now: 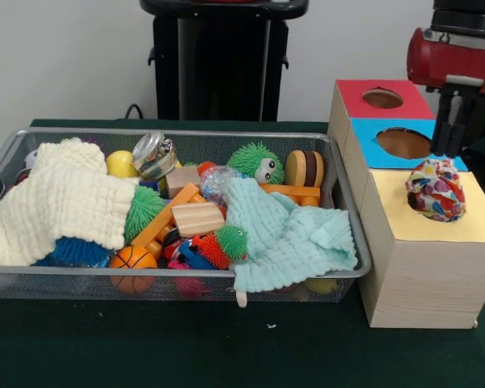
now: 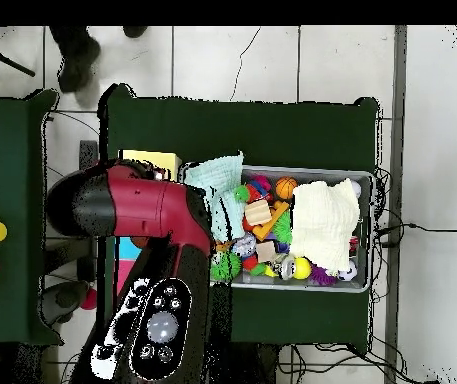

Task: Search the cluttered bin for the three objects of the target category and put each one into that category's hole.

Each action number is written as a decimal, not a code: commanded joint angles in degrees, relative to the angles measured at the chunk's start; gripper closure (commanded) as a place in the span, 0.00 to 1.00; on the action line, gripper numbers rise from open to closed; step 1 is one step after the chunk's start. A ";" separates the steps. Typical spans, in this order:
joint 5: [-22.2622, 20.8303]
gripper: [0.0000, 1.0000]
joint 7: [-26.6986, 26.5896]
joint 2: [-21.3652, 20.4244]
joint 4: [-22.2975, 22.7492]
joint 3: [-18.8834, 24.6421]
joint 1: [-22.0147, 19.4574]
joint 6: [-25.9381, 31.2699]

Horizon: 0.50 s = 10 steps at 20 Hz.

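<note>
Front view: wire bin (image 1: 8, 153) sitting left, cluttered with cloths and toys. Wooden box (image 1: 424, 267) right; patterned ball (image 1: 436, 190) resting on its yellow top, no hole visible there. Gripper (image 1: 450, 121) hovering above it, fingers' state unclear. Drop step looking underway; next, confirming ball goes in.

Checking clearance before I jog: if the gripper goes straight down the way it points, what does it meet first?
Most likely the patterned ball on the yellow box top; the gripper hangs just above, though depth is unclear.

Patterned ball (image 1: 435, 189) covers the yellow panel (red hole (image 1: 382, 99) clear).
</note>
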 commanded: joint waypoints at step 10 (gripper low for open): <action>-4.57 1.00 3.67 1.11 5.74 7.62 -4.22 2.81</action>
